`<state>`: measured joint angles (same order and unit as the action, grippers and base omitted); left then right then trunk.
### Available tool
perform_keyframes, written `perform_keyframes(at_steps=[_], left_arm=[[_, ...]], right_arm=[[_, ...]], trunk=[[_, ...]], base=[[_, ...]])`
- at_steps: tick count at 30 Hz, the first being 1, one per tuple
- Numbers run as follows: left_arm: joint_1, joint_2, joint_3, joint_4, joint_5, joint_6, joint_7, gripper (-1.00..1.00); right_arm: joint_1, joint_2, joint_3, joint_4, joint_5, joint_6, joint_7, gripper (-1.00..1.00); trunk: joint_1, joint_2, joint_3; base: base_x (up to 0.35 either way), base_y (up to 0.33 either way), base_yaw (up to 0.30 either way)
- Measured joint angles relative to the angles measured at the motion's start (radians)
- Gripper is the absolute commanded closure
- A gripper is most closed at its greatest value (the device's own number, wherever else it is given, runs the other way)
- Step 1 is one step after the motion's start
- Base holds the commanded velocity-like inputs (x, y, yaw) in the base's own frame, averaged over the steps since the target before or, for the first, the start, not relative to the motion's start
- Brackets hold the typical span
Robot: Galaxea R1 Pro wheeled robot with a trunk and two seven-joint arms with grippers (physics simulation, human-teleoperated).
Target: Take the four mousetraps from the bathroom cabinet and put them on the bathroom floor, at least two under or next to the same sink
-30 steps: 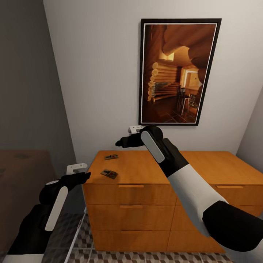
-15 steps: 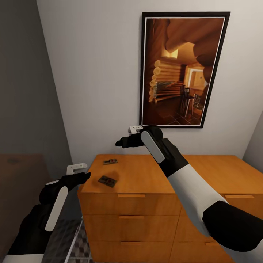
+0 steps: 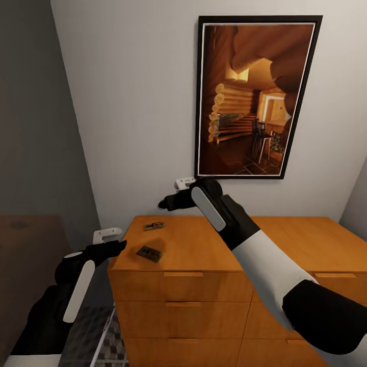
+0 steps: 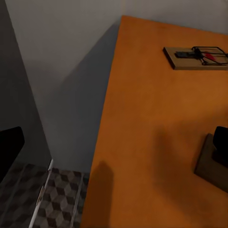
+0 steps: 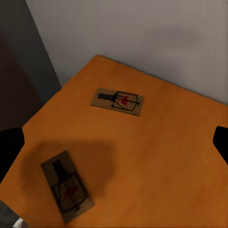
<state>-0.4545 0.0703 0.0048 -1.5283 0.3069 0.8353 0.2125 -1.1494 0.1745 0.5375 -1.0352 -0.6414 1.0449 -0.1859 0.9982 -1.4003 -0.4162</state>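
On the cabinet, two mousetraps, red spots plain.

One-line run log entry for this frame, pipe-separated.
phase: approach | right gripper: above cabinet top, empty | left gripper: beside cabinet's left end, empty | mousetraps on top: far, near | none grasped

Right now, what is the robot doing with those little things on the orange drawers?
The robot is at the wooden cabinet, where two mousetraps lie on the top near its left end: one by the wall and one nearer the front edge. Its right gripper hangs in the air above them, holding nothing. Its left gripper waits beside the cabinet's left end, also holding nothing. Neither trap has been picked up.
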Motion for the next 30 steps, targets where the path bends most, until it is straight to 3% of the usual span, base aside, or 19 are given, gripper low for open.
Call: perform_keyframes(at_steps=[8, 30], left_arm=[[0.001, 0.000, 0.000, 0.000, 0.000, -0.001, 0.000, -1.00], [0.000, 0.000, 0.000, 0.000, 0.001, 0.000, 0.000, -1.00]], right_arm=[[0.000, 0.000, 0.027, -0.004, 0.000, 0.000, 0.001, -1.00], [0.000, 0.000, 0.051, -0.004, -0.002, 0.000, 0.001, -1.00]], trunk=[[0.000, 0.000, 0.000], [0.000, 0.000, 0.000]], base=[[0.001, 0.000, 0.000], [0.000, 0.000, 0.000]])
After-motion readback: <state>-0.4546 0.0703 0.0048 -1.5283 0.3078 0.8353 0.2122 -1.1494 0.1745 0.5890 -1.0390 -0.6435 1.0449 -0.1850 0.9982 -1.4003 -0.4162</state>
